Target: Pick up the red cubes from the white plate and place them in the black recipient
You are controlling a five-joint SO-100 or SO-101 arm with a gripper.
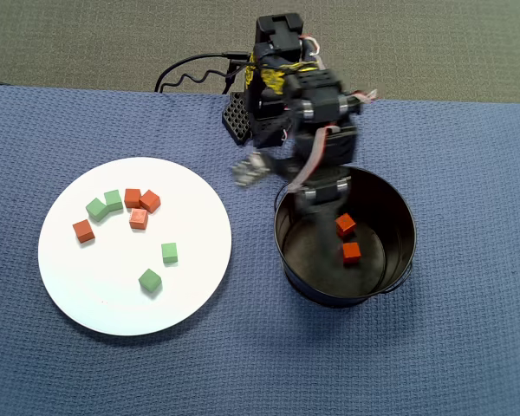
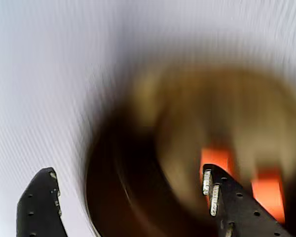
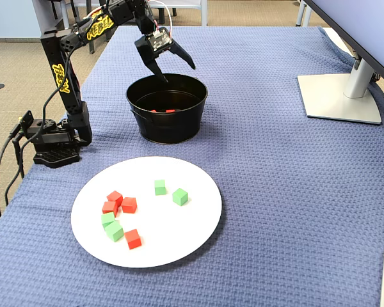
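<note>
In the fixed view, the white plate (image 3: 198,217) lies nearest on the blue cloth (image 3: 281,192), carrying 4 red cubes (image 3: 128,204) and 4 green cubes (image 3: 180,196); 3 red ones cluster at the plate's left part and 1 sits nearer the front edge. Beyond it stands the black recipient (image 3: 169,125), with 2 red cubes (image 1: 351,252) on its floor in the overhead view. Above the bucket's far rim hangs the gripper (image 3: 176,66), fingers spread and empty. Far right stands a monitor base (image 3: 339,99).
</note>
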